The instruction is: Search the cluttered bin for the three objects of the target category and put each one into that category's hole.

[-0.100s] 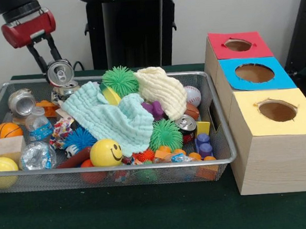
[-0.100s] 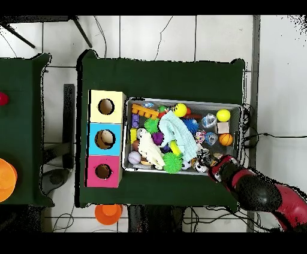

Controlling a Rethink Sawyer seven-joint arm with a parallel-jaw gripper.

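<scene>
Dark green tabletop (image 1: 151, 221) carries wire bin (image 1: 222, 157) crammed with toys, cloths, balls. Gripper (image 1: 59, 72) clamps silver can (image 1: 61, 74) above bin's far corner. Second can (image 1: 20, 102) lies inside bin. Wooden box (image 1: 275, 152) with red, blue, yellow holes beside bin.

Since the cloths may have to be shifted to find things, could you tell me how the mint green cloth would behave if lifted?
The mint green cloth looks floppy: it drapes in folds over the toys beneath. It would probably sag and trail from one pinch point. Touching the yellow smiley ball and the spiky green ball, it may drag or roll them.
</scene>
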